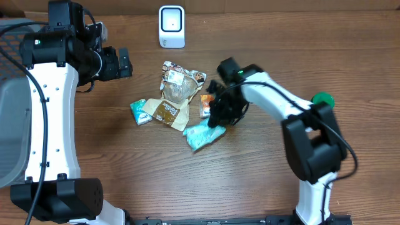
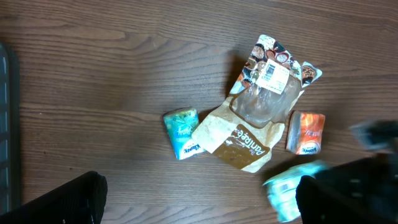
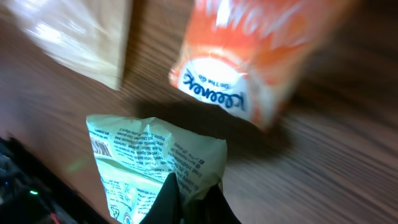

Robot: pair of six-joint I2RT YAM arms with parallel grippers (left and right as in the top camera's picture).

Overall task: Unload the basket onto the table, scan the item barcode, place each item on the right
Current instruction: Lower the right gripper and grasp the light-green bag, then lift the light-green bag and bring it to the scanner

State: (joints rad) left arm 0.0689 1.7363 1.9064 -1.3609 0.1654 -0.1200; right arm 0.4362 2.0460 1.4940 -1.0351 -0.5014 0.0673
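My right gripper (image 1: pixel 220 120) is shut on one edge of a pale teal tissue pack (image 1: pixel 203 135) at the right of the item pile. In the right wrist view the dark fingertips (image 3: pixel 171 190) pinch the pack's crumpled edge (image 3: pixel 155 155), its printed side facing the camera. The white barcode scanner (image 1: pixel 171 26) stands at the table's far edge. My left gripper (image 1: pixel 122 62) hangs open above the table left of the pile, holding nothing. Its fingers (image 2: pixel 62 199) frame bare wood in the left wrist view, with the pale teal pack (image 2: pixel 287 190) blurred at the lower right.
Also in the pile are a clear-window snack bag (image 1: pixel 181 83) with a brown label (image 1: pixel 167 112), a teal tissue pack (image 1: pixel 140 111) and an orange tissue pack (image 1: pixel 205 106). A green round object (image 1: pixel 323 99) lies at the right. A grey basket (image 1: pixel 9 94) stands at the left edge.
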